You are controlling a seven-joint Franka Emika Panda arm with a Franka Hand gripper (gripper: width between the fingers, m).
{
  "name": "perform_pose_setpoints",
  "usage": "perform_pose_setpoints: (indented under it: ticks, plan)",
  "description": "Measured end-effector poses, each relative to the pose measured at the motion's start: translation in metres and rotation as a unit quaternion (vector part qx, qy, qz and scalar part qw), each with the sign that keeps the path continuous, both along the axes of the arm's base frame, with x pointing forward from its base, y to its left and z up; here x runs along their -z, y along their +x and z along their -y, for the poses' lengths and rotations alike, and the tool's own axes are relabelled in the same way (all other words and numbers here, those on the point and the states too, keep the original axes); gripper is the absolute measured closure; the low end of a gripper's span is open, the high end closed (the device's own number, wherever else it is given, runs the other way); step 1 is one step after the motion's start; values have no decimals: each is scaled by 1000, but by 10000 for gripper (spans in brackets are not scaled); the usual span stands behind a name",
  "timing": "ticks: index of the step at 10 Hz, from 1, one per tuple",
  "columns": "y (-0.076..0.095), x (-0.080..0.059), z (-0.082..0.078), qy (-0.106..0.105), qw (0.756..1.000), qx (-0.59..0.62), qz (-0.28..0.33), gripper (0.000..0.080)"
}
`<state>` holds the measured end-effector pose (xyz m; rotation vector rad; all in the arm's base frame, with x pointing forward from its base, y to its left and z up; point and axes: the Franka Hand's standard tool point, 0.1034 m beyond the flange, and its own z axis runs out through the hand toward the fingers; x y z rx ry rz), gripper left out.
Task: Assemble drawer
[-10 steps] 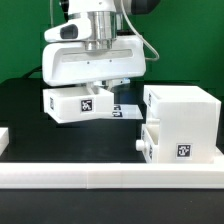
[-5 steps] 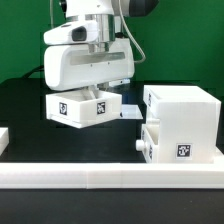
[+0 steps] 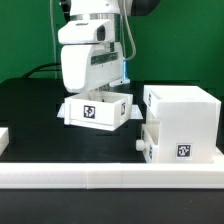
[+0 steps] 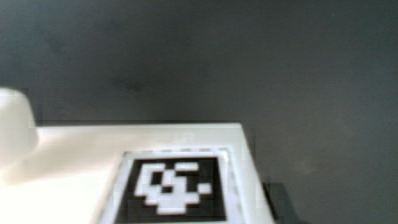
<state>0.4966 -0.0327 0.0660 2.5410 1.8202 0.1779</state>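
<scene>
A small white tray [image 3: 97, 112] with a black-and-white tag on its front hangs under my gripper [image 3: 96, 97], which is shut on it. The tray is low over the black table, to the exterior view's left of the large white cube casing [image 3: 185, 112]. I cannot tell whether the tray touches the table. A second small tray [image 3: 158, 143] with a knob sits in the casing's lower slot. In the wrist view the held tray's tag [image 4: 175, 186] fills the near edge, and its white top [image 4: 125, 138] shows. My fingers are hidden.
A long low white border wall [image 3: 100, 178] runs along the table's front edge, with a short white piece [image 3: 4, 138] at the exterior view's left. A green backdrop stands behind the black table [image 3: 30, 105].
My gripper has turned almost in place with the tray. The tray's tagged side now faces the front.
</scene>
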Motion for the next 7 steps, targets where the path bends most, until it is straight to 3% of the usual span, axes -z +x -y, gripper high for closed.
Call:
perform_pose_setpoints:
  ticks: [3,7]
  plan:
    - [5,1,-1,-24,990,-140,4,758]
    - [18,6,-13,-21,988,-150,-11,758]
